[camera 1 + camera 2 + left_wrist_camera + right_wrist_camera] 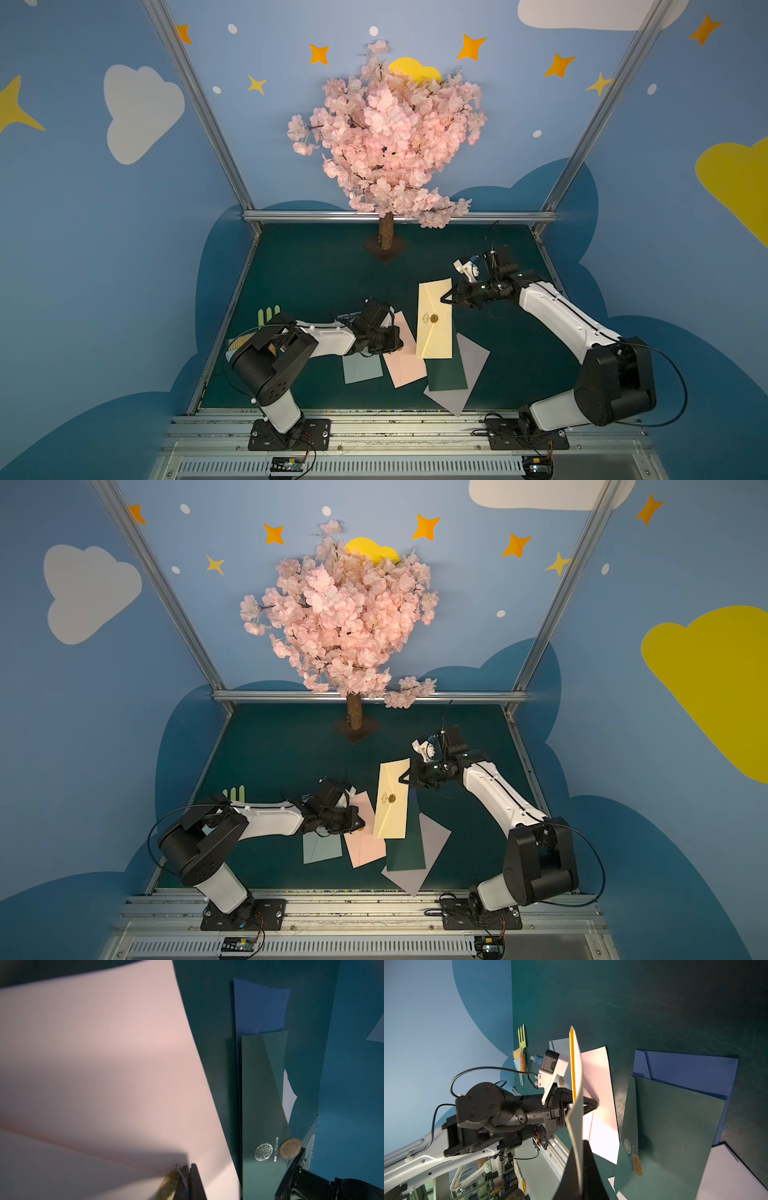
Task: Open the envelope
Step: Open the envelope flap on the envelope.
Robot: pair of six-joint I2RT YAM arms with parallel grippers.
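Observation:
A cream envelope point(434, 320) point(390, 800) with a gold seal point(434, 318) hangs tilted above the table. My right gripper point(446, 299) point(405, 778) point(581, 1142) is shut on its right long edge; the right wrist view shows that envelope point(576, 1084) edge-on. A pink envelope point(405, 365) point(365, 845) point(104, 1064) point(600, 1076) lies flat on the green table. My left gripper point(399, 345) point(361, 824) point(188, 1167) point(596, 1103) is shut at the tip of its flap, beside its gold seal point(168, 1186), with a thin pale strip pinched between the fingers.
A dark green envelope point(446, 372) point(264, 1105) point(675, 1126) and a lilac one point(473, 361) overlap under the cream envelope. A pale grey-blue envelope point(361, 368) lies under the left wrist. A blossom tree point(386, 237) stands at the back; small garden tools point(268, 313) point(522, 1039) lie at the left edge.

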